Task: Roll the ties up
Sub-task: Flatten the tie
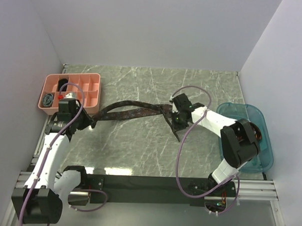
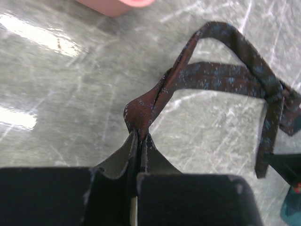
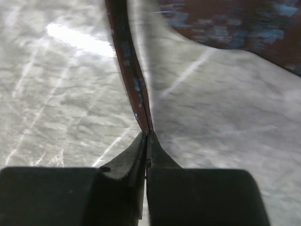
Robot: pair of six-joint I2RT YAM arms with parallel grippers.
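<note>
- Currently the tie (image 1: 136, 111), a dark maroon patterned strip doubled into two strands, is strung between the two arms across the middle of the worktop (image 1: 139, 157), seemingly lifted slightly off it.
- The left claw (image 2: 140, 137) is clamped on the bunched fold at the tie's left end, and the cloth puckers just past the tips.
- The right claw (image 3: 147, 136) is pinched together on a thin edge of the tie at the other end, with a short tail dangling beyond it.
- No coil has been started on this tie, so the step in hand looks like straightening it first.
- The strands cross and twist near the right end, so I would lay them flat and aligned on the worktop before any turn is made.
- The right grip bites only an edge and a hard pull may strip it free, so gentle tension is safer, or a regrip across the full width.
- A tight first turn at one end, with the other claw holding light tension, should stop the roll from cone-shaping.
- The pink tray (image 1: 94, 81) beyond the left arm looks like the destination.
</note>
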